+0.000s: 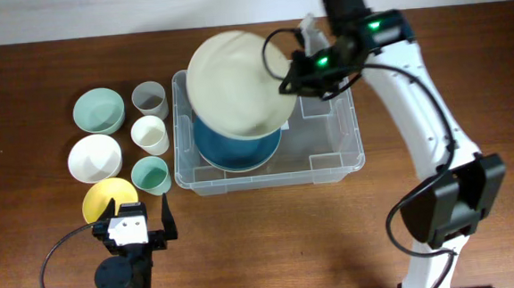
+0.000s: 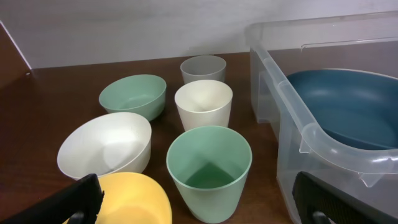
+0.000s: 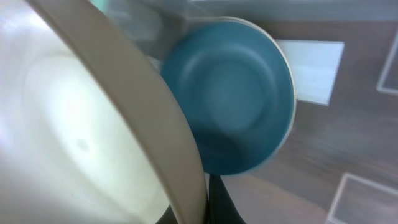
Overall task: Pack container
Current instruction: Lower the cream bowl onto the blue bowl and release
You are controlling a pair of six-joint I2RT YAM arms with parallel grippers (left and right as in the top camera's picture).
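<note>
The clear plastic container [image 1: 347,152] stands mid-table with a large blue bowl [image 1: 231,150] inside at its left end; both also show in the left wrist view, container [image 2: 292,112] and bowl [image 2: 348,106]. My right gripper [image 1: 290,78] is shut on the rim of a large cream bowl [image 1: 235,83], held tilted above the container over the blue bowl. In the right wrist view the cream bowl [image 3: 81,124] fills the left, the blue bowl [image 3: 230,106] lies to its right. My left gripper [image 1: 141,224] is open and empty near the front edge, by the yellow bowl [image 1: 104,200].
Left of the container stand a green bowl [image 1: 97,110], a white bowl [image 1: 94,157], a grey cup [image 1: 149,99], a cream cup [image 1: 149,134] and a green cup [image 1: 150,175]. The container's right half holds nothing. A white label [image 3: 314,71] is on its base.
</note>
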